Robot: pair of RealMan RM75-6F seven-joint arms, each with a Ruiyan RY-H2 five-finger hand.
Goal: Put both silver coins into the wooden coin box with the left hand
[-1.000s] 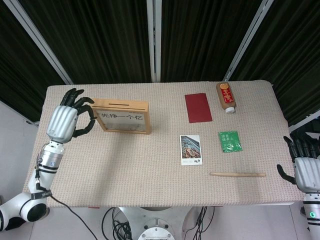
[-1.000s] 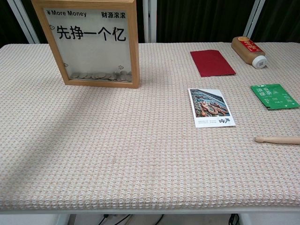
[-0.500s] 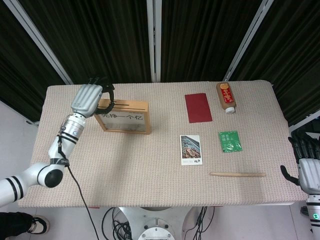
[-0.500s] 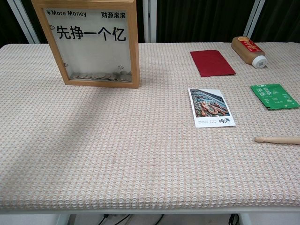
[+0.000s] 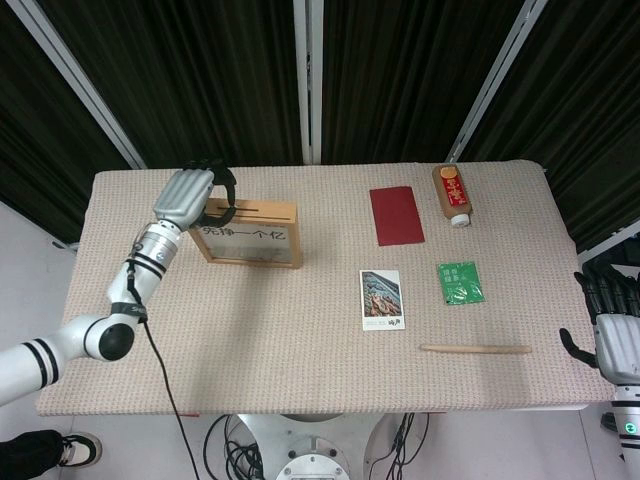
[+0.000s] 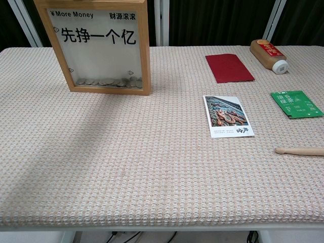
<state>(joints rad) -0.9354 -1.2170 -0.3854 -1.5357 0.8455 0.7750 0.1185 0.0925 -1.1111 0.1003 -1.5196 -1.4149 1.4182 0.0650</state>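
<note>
Now the left hand [image 5: 192, 195] sits over the left end of the wooden coin box [image 5: 247, 233], at its top edge, where a second ago it was off to the left of the box and slightly higher, with its fingers spread. Half a second ago it had already reached the box's corner; since then it has shifted a little further right along the top. Its dark fingers [image 5: 224, 196] curl downward toward the top of the frame, near the slot [image 5: 238, 208]. Whether a coin is pinched between them cannot be told from above, and the chest view does not show the hand at all.

No loose silver coin is visible anywhere on the table [image 6: 152, 167]. Through the box's clear front, the chest view shows a row of coins [image 6: 106, 81] lying along the bottom of the box. Judging from that and from where the hand is, it is probably either at the slot with a coin or has just let one drop; the pictures do not settle which, nor how many of the two are in.

The right hand [image 5: 615, 335] hangs off the table's right edge, holding nothing, fingers loosely apart.

Elsewhere on the table lie a red card [image 5: 396, 214], a brown bottle [image 5: 452, 193], a picture card [image 5: 383, 299], a green packet [image 5: 460, 282] and a wooden stick [image 5: 476, 348], all well apart from the box.
</note>
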